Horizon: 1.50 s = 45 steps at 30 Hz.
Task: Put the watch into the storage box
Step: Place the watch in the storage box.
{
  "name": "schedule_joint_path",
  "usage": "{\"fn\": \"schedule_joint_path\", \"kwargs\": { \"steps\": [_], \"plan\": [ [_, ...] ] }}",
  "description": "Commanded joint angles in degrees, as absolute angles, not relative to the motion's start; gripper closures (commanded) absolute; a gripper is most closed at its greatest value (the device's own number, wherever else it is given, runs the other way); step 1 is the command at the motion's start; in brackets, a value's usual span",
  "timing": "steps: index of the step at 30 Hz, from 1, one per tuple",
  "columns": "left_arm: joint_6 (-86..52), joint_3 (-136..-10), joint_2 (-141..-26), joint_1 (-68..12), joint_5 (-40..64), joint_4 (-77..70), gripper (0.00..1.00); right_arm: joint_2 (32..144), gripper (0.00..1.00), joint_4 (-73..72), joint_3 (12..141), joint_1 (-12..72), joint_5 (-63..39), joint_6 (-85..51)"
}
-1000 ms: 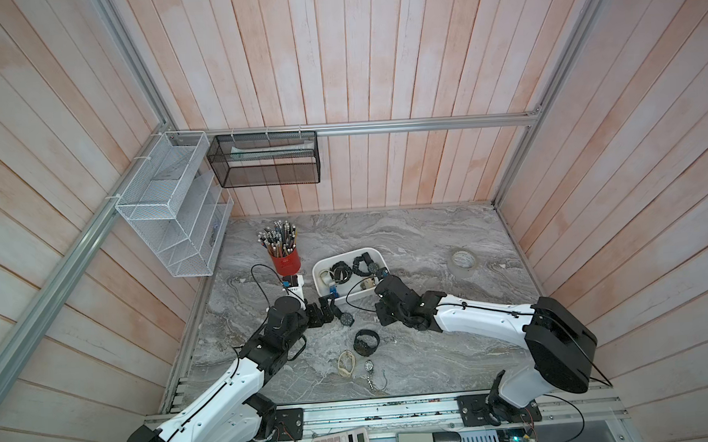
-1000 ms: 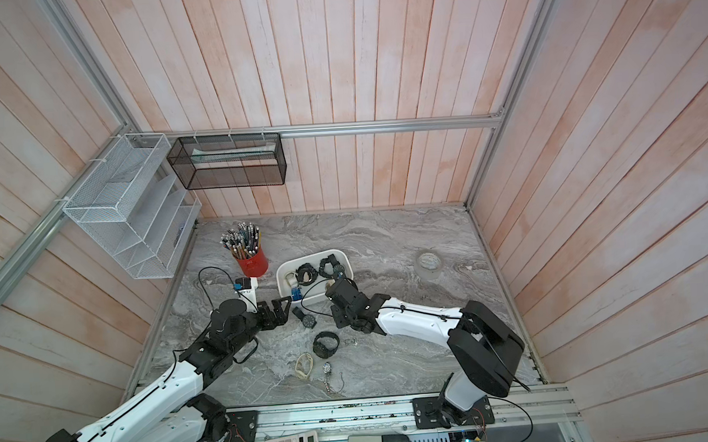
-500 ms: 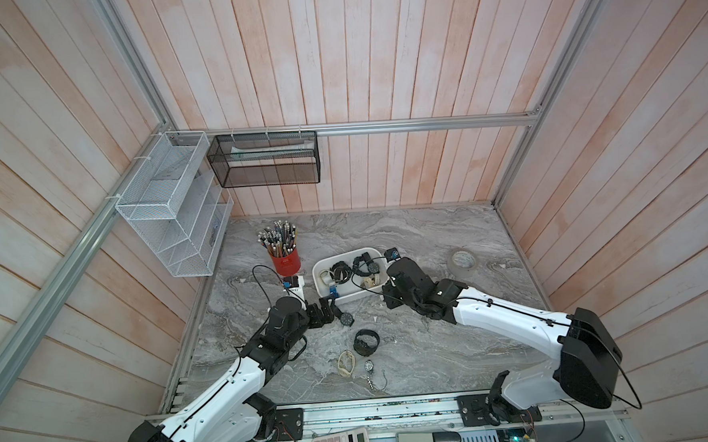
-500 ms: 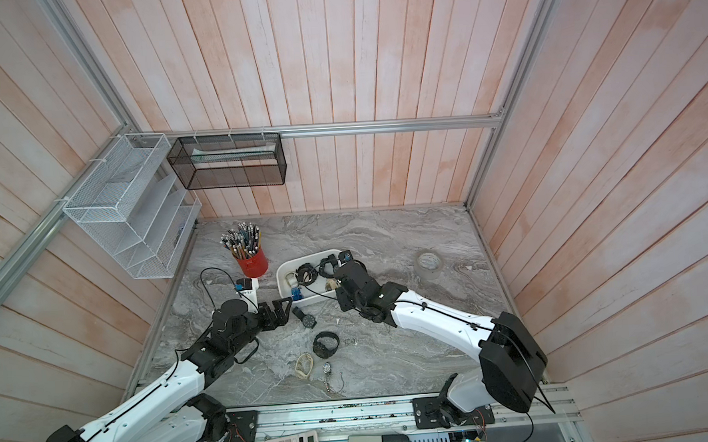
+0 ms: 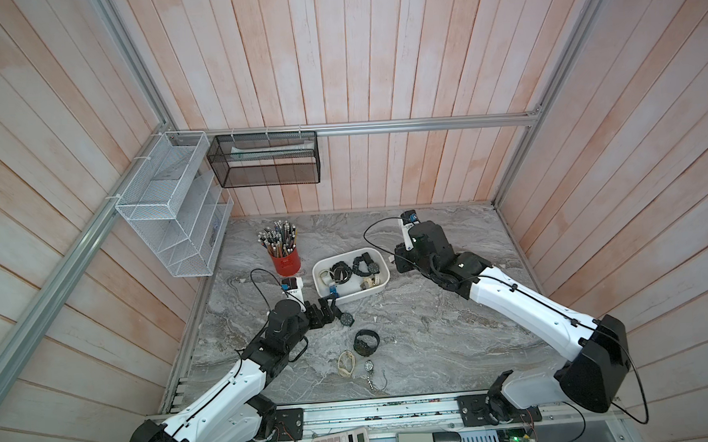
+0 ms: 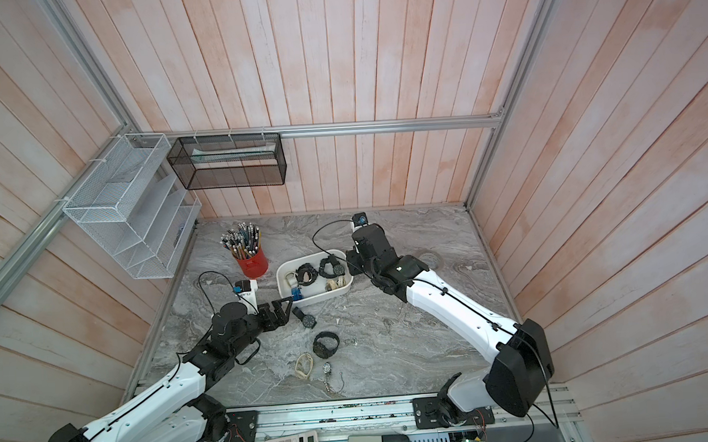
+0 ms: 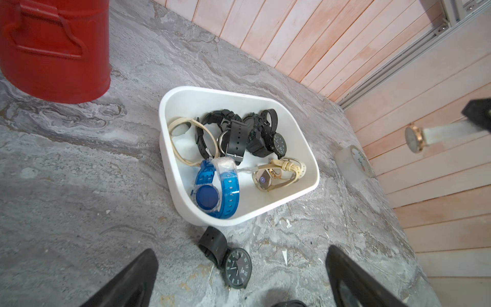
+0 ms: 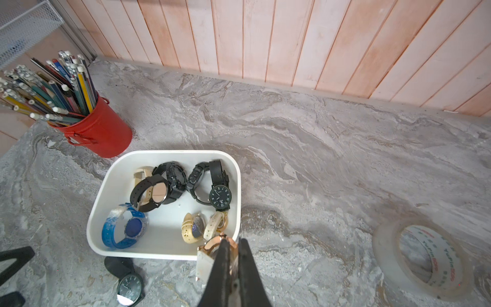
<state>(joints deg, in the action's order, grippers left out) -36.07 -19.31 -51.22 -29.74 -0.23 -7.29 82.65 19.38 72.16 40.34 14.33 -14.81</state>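
Remote view of my two-arm station. My right fingers (image 8: 248,268) are closed on the rose-gold round watch with a white strap (image 8: 211,247). Seen from the left wrist camera, this watch (image 7: 413,138) hangs clear of the grey marbled worktop (image 5: 433,330), to the right of the white rounded-rectangular plastic storage box (image 7: 239,210). Seen from the right wrist camera, it overlaps the near right corner of the box rim (image 8: 170,152), so it is at the box's edge and not yet inside. In the top right view the arm hides the watch, and in the top left view only a pale bit of it shows at the right fingertips, just right of the box (image 5: 348,298) (image 6: 315,301). The box already holds several watches: a blue plastic watch (image 7: 212,186) at its near left, black ones toward the far side, and cream-strapped ones at the near right. My left fingers (image 7: 132,276) stand wide apart and empty, low over the worktop just near of the box. A black round-faced watch (image 7: 237,268) (image 5: 346,318) lies flat between them, touching neither. A red metal pencil cup (image 5: 286,263) stands left of the box, toward the far side. A roll of clear tape (image 8: 425,255) lies on the worktop to the right of the box. Nearer to me lie a black looped watch (image 5: 366,341) and a cream strap (image 5: 346,363).
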Motion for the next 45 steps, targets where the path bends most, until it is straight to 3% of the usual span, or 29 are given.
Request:
{"fn": "schedule_joint_path", "kwargs": {
  "steps": [1,16,35,39,45],
  "plan": [
    [-37.0,-17.3,-47.8,-29.6,1.4,-7.1,0.01,86.1,0.98,18.4,74.2,40.1,12.7,-13.2],
    [-40.3,-13.5,-42.2,-29.6,1.2,-3.7,0.0,100.9,0.98,12.2,81.1,37.8,9.6,-9.8],
    [-39.5,-14.4,-44.4,-29.6,2.3,-2.6,0.0,114.3,0.96,6.6,85.2,36.0,10.2,-9.7],
    [-39.4,-14.1,-45.0,-29.6,2.5,-3.2,0.0,114.2,0.82,7.0,85.6,36.0,9.2,-10.1],
    [-38.2,-14.8,-46.5,-29.6,3.6,-4.2,0.0,108.0,0.46,8.4,84.7,36.0,8.5,-10.9]
  ]
}}
